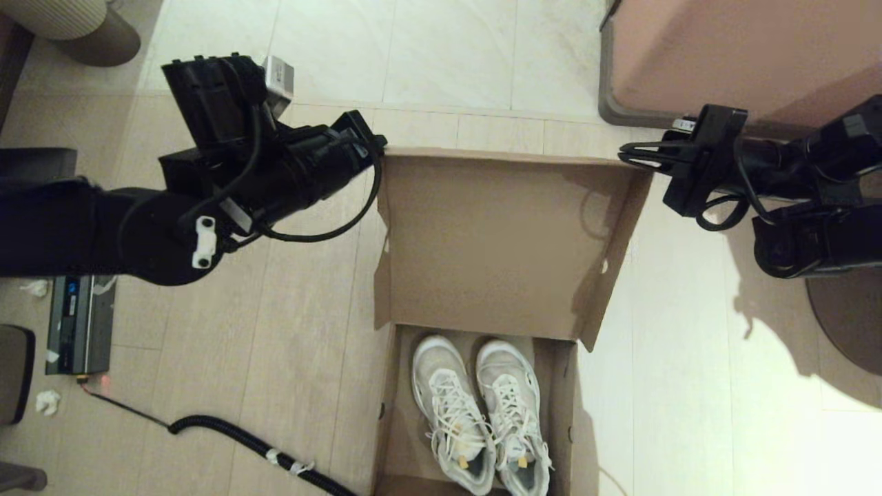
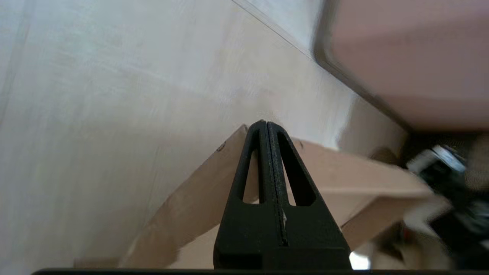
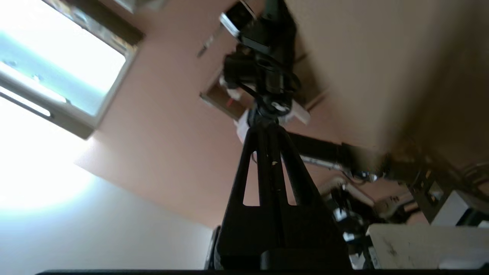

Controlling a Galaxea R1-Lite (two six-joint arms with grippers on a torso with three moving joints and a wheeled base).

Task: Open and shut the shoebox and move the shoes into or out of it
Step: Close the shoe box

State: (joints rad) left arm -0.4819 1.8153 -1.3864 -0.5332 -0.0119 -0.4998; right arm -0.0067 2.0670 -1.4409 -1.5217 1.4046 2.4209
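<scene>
One shoebox (image 1: 482,241), plain brown cardboard, squarish, sat on the pale tiled floor (image 1: 289,358) with its hinged lid flipped open and standing up. Two shoes (image 1: 479,413) lay side by side inside, white lace-up sneakers with mesh uppers and chunky soles, toes toward the lid. Two black arms hovered at the lid's top corners: left hand (image 2: 267,126) by the left corner, fingers pressed together, gripping nothing; right hand (image 1: 630,155) just beside the right corner, fingers likewise together and empty. One ribbed black cable (image 1: 241,437) lay on the floor.
</scene>
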